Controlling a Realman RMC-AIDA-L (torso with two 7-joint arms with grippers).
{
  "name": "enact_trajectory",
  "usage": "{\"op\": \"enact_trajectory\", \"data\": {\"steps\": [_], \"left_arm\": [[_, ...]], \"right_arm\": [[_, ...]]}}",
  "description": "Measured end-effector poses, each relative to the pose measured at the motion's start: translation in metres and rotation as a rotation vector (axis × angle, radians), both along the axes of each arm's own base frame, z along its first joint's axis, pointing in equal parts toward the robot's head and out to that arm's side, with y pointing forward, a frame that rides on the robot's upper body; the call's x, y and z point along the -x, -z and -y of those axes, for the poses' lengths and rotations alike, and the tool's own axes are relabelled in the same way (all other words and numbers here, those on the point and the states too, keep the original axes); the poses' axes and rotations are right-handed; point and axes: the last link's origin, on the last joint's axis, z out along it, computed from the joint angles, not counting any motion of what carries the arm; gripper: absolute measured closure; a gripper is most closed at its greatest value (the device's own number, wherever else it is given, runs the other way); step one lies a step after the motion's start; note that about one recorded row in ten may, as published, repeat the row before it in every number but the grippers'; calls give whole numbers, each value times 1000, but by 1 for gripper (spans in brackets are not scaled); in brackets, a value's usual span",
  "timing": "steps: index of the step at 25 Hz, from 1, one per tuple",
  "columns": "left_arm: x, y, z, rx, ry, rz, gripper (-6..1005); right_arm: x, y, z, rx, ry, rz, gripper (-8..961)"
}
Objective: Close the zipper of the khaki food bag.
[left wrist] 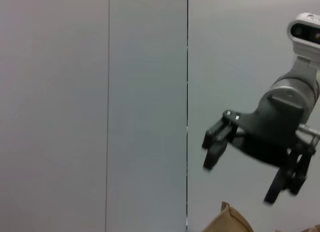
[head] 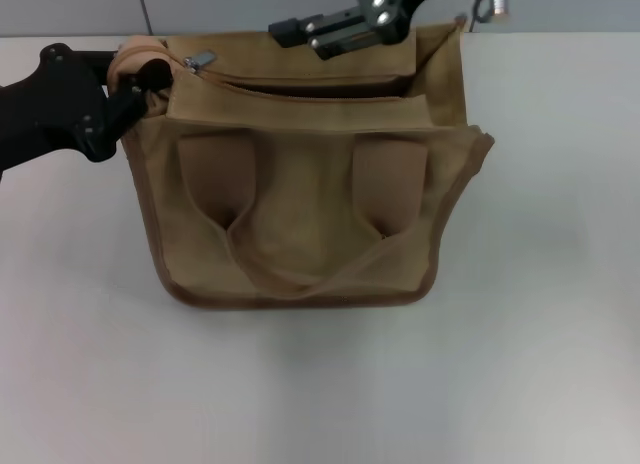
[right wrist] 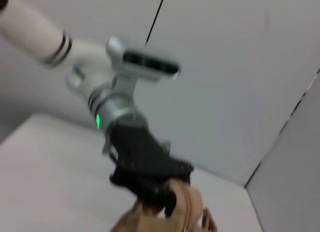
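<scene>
The bag stood upright on the white table, near the middle of my head view, handles hanging down its near face. The top was mostly unzipped: the flaps gaped along most of the length, and the zipper slider sat near the bag's left end, silver tab lying just inboard of the corner.

My left gripper was at the bag's upper left corner, reaching in from the left edge. Its fingers were pressed together on a fold of the corner fabric; the cloth bunched around them. In the right wrist view the same gripper showed from the far side, dark fingers clamped on the tan corner, with the slider just beside them, toward the bag's middle.

My right gripper hung over the back edge of the bag, right of the slider and well apart from it. In the left wrist view its fingers were spread, nothing between them, above the tan corner of the bag at the frame's lower edge. Whether the fingertips touched the rear flap I could not tell from the head view; they seemed just above it.
</scene>
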Motion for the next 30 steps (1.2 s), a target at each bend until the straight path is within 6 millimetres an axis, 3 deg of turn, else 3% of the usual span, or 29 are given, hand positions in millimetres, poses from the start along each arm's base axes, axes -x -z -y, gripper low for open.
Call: {"op": "enact_trajectory", "data": {"steps": [4, 17, 30], "left_arm": [[-1, -2, -1, -4, 0, 9, 1001], [-1, -3, 0, -11, 4, 19, 1001], [0, -3, 0, -16, -2, 21, 1000]], "right_arm": [[16, 11, -10, -50, -62, 105, 293], [41, 41, -12, -81, -192, 231, 602], [43, 71, -10, -126, -250, 316, 602]]}}
